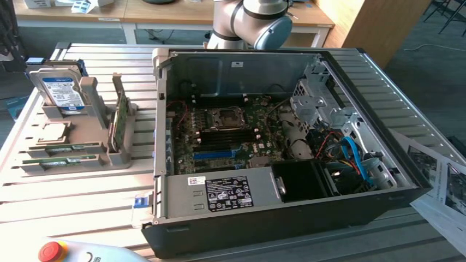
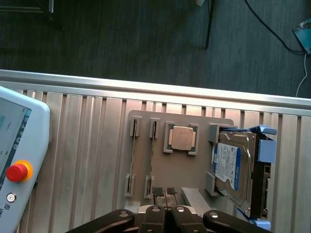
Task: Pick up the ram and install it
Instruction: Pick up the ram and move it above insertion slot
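gripper [image 2: 164, 191]: we read it fully closed, nothing held | ram [image 2: 151, 155]: we see it on edge in grey holder [image 2: 180, 170] slot, beside processor chip [image 2: 181, 138], apart from gripper | grey holder: on slatted table [image 2: 87, 145]

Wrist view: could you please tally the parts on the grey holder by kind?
Ram sticks: 2
Processor: 1
Hard drive: 1
Total: 4

Nothing actually readable here. Blue-and-white label [image 1: 60, 93] on the hard drive [image 1: 43, 76], black sticker [image 1: 229, 195] on the power supply [image 1: 182, 201], print way too tiny to make out.
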You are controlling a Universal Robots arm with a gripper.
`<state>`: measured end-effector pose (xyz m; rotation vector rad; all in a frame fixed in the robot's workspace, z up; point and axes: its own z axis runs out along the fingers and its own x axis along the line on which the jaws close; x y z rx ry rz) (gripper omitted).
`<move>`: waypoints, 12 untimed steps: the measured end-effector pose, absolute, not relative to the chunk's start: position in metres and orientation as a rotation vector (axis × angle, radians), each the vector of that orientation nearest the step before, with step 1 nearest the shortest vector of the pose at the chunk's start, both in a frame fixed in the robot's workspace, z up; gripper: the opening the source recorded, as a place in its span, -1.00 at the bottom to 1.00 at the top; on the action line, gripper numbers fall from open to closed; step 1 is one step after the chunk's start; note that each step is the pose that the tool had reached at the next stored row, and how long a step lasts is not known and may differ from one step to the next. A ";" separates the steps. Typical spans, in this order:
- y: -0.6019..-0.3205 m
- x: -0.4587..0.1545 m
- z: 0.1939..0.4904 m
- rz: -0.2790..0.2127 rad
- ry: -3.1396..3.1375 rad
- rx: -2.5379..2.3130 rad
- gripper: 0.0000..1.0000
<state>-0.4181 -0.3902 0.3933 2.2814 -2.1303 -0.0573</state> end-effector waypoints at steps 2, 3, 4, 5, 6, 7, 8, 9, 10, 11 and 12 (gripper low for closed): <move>-0.391 -0.417 0.393 -0.057 -2.130 2.281 -0.79; -0.391 -0.416 0.393 -0.057 -2.130 2.281 -0.79; -0.391 -0.415 0.393 -0.057 -2.130 2.281 -0.79; -0.391 -0.414 0.393 -0.057 -2.130 2.281 -0.79; -0.391 -0.413 0.393 -0.057 -2.130 2.281 -0.79; -0.391 -0.413 0.393 -0.057 -2.130 2.281 -0.79; -0.392 -0.412 0.393 -0.057 -2.130 2.281 -0.79; -0.392 -0.411 0.393 -0.057 -2.130 2.281 -0.79; -0.392 -0.410 0.393 -0.057 -2.130 2.281 -0.79; -0.393 -0.409 0.393 -0.057 -2.130 2.281 -0.79; -0.393 -0.409 0.393 -0.057 -2.130 2.281 -0.79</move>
